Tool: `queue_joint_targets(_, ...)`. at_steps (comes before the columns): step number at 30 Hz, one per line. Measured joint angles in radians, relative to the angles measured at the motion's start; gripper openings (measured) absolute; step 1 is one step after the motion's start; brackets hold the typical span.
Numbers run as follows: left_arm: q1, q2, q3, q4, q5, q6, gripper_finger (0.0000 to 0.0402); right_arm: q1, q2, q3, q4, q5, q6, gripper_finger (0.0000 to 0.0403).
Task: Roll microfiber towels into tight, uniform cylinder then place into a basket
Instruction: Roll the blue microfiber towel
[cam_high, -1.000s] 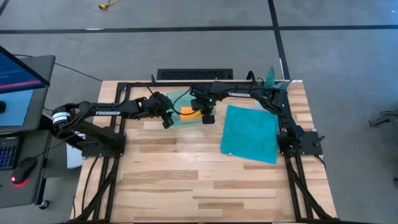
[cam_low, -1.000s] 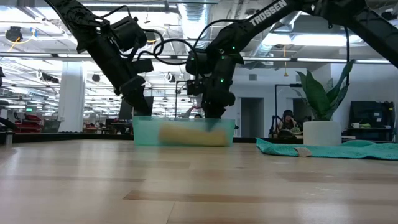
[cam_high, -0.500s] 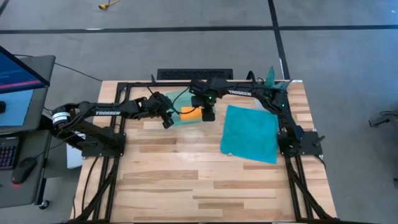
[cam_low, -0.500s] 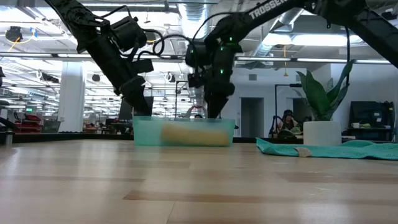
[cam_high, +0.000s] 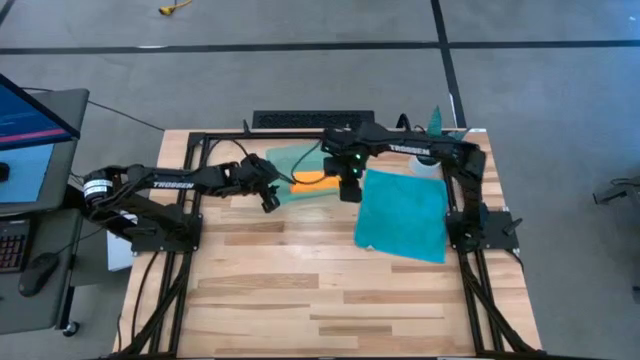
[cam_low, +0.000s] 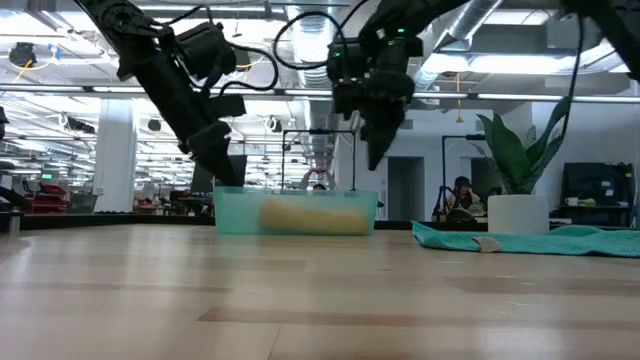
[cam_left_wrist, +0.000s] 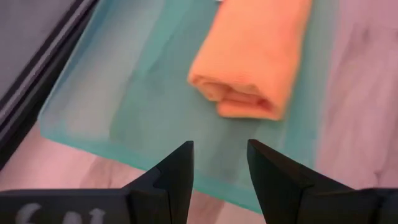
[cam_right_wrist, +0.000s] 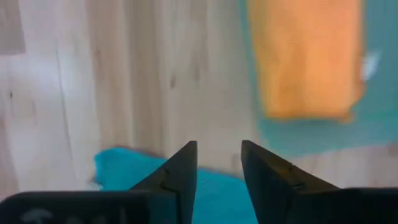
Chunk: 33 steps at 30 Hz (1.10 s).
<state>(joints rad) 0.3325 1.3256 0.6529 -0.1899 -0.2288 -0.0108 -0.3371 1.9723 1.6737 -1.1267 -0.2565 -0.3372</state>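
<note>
**Upper centre of high view: right claw lifts off, orange roll stays in basket**

Rolled orange towel (cam_high: 309, 180) lies inside the pale-green basket (cam_high: 283, 160), nothing holding it. Right claw (cam_high: 349, 190) is empty, fingers parted with a gap, now above the basket's right edge near the teal towel (cam_high: 404, 213), which lies flat and unrolled on the desk (cam_high: 300, 290) at centre right. Left claw (cam_high: 270, 200) is also parted and empty, at the basket's lower-left rim.

Versus a second ago: right claw was down in the basket over the roll; it has risen and shifted right, clearly higher in the low view. Left claw barely moved. First towel looks done; teal one likely next.
</note>
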Motion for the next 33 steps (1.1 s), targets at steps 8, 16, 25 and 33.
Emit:
queue_joint_targets(8, -0.161, -0.034, 0.0, -0.016, -0.075, 0.002, 0.0142, 0.106, -0.265, -0.391, 0.267, 0.049, 0.229, 0.0111)
queue_joint_targets(16, -0.251, -0.032, -0.094, 0.073, -0.038, -0.044, 0.0142, 0.258, -0.411, -0.637, 0.514, 0.177, 0.528, 0.0102)
queue_joint_targets(25, -0.202, -0.032, -0.199, 0.276, -0.126, -0.048, 0.0142, 0.399, -0.414, -0.684, 0.597, 0.292, 0.7, 0.0102)
queue_joint_targets(33, -0.098, -0.032, -0.2, 0.291, -0.048, -0.062, 0.0142, 0.482, -0.414, -0.684, 0.621, 0.292, 0.845, 0.0102)
